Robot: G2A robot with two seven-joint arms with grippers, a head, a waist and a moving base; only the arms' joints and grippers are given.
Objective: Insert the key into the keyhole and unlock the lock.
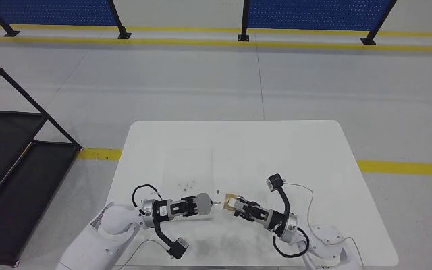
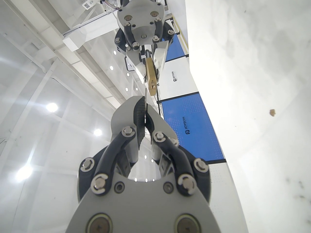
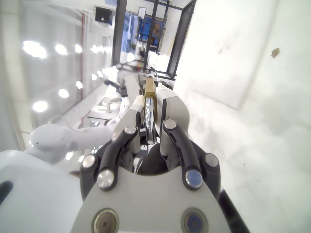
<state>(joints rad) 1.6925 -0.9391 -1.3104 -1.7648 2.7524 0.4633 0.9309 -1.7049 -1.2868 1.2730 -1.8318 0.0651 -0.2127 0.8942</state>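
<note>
My left gripper (image 1: 206,204) (image 2: 145,112) is shut on a thin metal key (image 2: 145,103), seen edge-on with its blade sticking out past the fingertips. Facing it, my right gripper (image 1: 237,206) (image 3: 148,107) is shut on a brass padlock (image 1: 231,201) (image 2: 151,78) (image 3: 148,93). The lock's keyhole end (image 2: 152,87) points at the key, and its shiny shackle (image 3: 149,122) lies back between the right fingers. The key tip (image 1: 215,202) sits right by the keyhole end, slightly to one side. I cannot tell if they touch. Both are held well above the white table (image 1: 270,155).
A small brown crumb (image 2: 272,112) (image 3: 275,52) lies on the table beside the grippers. A few dark specks (image 1: 187,182) sit farther back. A black rack (image 1: 27,169) stands on the floor to the left of the table.
</note>
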